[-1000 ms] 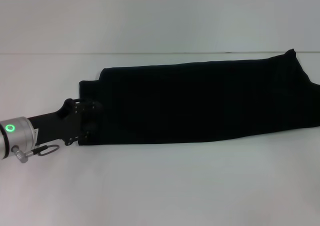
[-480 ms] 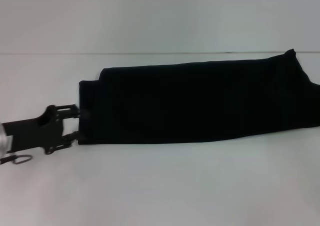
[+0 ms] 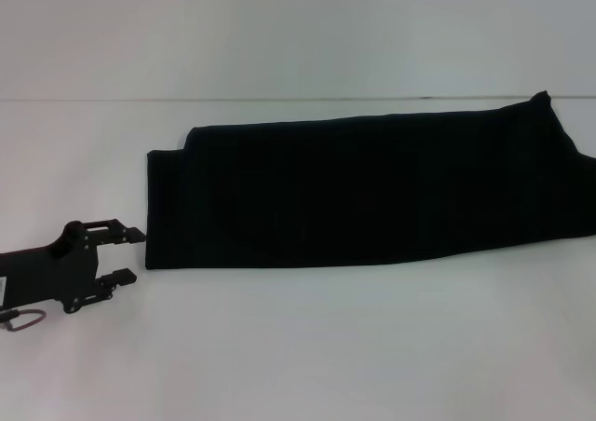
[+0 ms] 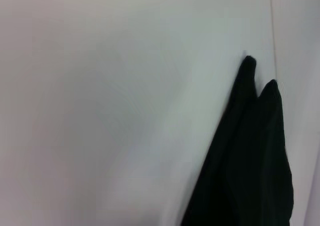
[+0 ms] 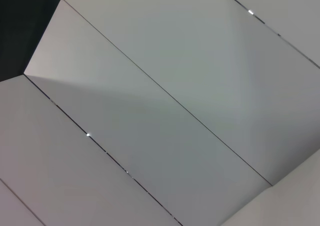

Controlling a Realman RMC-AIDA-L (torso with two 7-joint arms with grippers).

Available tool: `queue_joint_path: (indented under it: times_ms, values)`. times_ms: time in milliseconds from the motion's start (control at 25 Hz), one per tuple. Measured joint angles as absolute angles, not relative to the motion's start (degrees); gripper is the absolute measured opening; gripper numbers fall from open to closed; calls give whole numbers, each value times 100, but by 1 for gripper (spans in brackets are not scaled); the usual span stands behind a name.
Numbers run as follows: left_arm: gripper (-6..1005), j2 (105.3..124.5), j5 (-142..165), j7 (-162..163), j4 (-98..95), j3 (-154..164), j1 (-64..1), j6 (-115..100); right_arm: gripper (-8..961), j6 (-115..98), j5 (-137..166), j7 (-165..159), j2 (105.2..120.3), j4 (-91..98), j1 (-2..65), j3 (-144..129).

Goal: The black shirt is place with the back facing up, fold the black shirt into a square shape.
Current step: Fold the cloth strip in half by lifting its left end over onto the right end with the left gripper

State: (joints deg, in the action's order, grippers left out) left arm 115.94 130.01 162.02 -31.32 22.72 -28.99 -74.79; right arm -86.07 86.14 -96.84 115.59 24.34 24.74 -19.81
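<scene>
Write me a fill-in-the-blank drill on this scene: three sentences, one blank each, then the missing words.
1. The black shirt lies folded into a long band on the white ____.
2. The left gripper sits just off the shirt's left end with its fingers ____.
3. In the head view, the ____ gripper is nowhere to be seen.

Missing words: table; open; right

Bright even light, soft, perhaps blurred
</scene>
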Motion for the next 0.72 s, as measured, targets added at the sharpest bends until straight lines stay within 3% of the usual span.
queue_joint_path:
  times_ms: [720]
  values:
    - [601,11659,13070,16249,-2898,2277,-3061,-7187,684,-8604,8613,-9676,11543,2434,2495,-1942]
